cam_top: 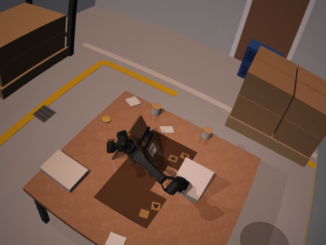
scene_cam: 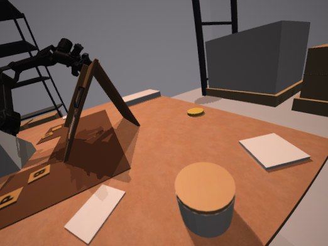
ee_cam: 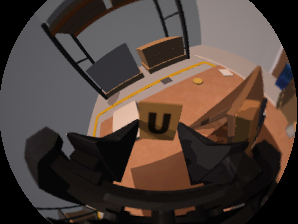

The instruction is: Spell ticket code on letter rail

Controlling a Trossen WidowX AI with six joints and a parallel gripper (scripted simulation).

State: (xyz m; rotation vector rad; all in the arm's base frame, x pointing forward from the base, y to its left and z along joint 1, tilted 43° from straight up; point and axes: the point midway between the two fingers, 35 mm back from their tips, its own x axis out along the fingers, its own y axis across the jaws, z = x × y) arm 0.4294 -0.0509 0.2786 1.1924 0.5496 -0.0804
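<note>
One U tile (cam_top: 110, 140) (ee_cam: 159, 121) in my claw (cam_top: 112, 142) (scene_cam: 82, 63) (ee_cam: 158, 123), pinched between both fingers, letter upright in the wrist view. Clock directions below are as the top view shows them, 12 at its upper edge.

Tile is off the table (cam_top: 225, 169) (scene_cam: 163, 135) (ee_cam: 150, 165), out at the 9 o'clock side of the folding board (cam_top: 138, 126) (scene_cam: 116, 91) (ee_cam: 252, 87). In the exterior view my claw is up by the board's top edge, partly behind it. I can't tell whether tile and board touch.

Rail (cam_top: 148, 132) (scene_cam: 79, 96) is on the board's sloped face, at 3 o'clock from my tile. At least one lettered tile is in it; can't read the sequence reliably. Ticket (cam_top: 152, 149) is just below the rail, print too small to read.

Loose tiles: B (cam_top: 173, 158) (scene_cam: 39, 173) and P (cam_top: 185, 155) (scene_cam: 10, 197) lie at 4 o'clock from the board. A (cam_top: 155, 205) and a tile with no readable letter (cam_top: 143, 213) are at 6 o'clock.

Farther out: yellow disc (cam_top: 106, 119) (scene_cam: 195, 112) (ee_cam: 198, 81) at 12 from my tile, thick pale slab (cam_top: 64, 169) (scene_cam: 142, 96) (ee_cam: 125, 119) at 8. Two cans, one (cam_top: 156, 109) at 1 o'clock from the board, one (cam_top: 207, 133) at 3.
</note>
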